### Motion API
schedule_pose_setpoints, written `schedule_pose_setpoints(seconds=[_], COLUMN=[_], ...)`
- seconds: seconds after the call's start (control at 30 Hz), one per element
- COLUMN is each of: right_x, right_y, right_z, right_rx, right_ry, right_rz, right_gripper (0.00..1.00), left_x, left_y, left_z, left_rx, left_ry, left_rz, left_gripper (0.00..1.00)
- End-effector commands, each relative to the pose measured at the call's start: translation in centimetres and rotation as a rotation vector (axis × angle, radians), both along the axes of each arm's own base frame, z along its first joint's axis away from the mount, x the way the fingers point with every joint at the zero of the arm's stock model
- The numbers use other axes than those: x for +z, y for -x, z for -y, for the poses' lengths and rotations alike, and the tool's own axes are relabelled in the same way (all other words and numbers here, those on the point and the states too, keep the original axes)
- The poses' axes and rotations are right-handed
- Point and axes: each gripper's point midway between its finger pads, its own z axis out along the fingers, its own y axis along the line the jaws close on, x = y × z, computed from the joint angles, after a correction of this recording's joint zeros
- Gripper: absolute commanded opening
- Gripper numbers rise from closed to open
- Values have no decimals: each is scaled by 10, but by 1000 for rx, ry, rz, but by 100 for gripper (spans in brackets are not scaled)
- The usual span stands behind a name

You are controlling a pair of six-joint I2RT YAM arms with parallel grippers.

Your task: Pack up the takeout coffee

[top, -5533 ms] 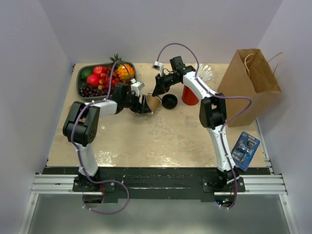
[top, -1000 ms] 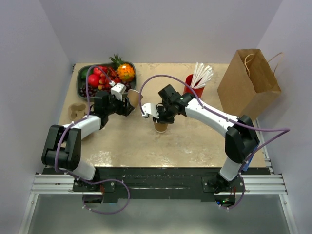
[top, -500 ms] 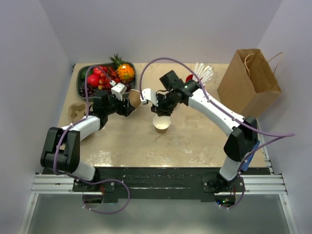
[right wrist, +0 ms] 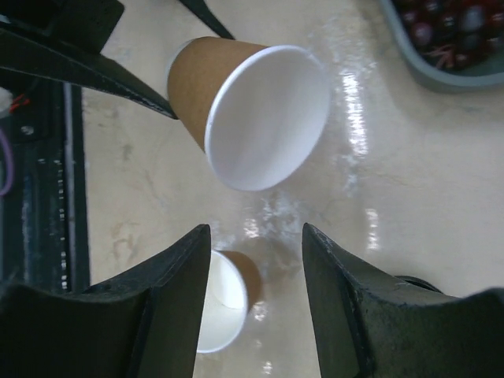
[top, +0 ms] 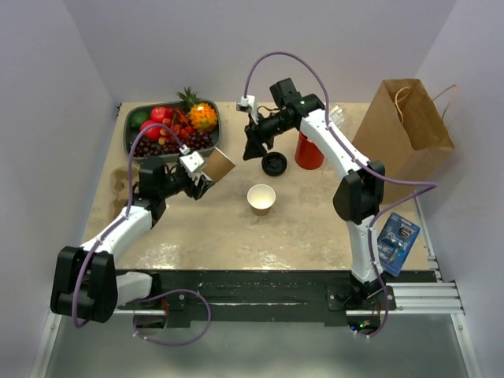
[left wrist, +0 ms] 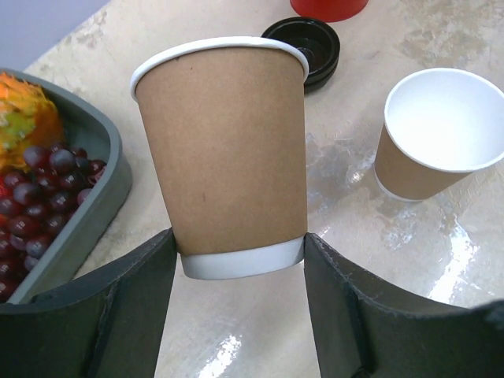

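Now the right pincer (right wrist: 256, 235) has let go: fingers spread, nothing between them. It has swung off the takeout coffee cup (top: 261, 198), which a second ago it was still setting down. That cup now stands upright and open-mouthed near the middle of the surface (top: 299, 232), with nothing touching it.

The pincer hangs at about 12 o'clock from the cup, close by the black lid (top: 274, 163). The lid lies flat at 1 o'clock from the cup, well apart from it and just beside the red cup (top: 307, 151) with the straws.

Over at 10 o'clock, the left pincer (left wrist: 239, 248) is pinching a second paper cup (left wrist: 224, 150) by its base. It's lifted and tilted, mouth toward the centre, and the arm has drawn back a touch.

So the cup looks parked for lidding. My read is the right pincer takes the second cup next, and later the capped cup goes to the brown paper bag (top: 405, 130) at 2 o'clock. Nothing has been packed yet.
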Motion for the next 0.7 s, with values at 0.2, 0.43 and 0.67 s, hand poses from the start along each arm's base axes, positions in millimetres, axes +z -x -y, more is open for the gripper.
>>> schedule_pose_setpoints(seconds=[0.2,0.43,0.67], right_x=[27,18,3], right_y=[37,34,25], right_z=[-25,-40,-51], right_rx=[116,125,89], right_ry=[-167,-181,-170], right_rz=[-128,-157,-189], right_gripper=[53,53,51], left_x=[15,24,30], left_y=[7,9,11], left_z=[1,11,12], left_rx=[-83,-104,-96], left_ry=[-91,-76,-70], left_rz=[152,167,181], left_gripper=[0,0,0])
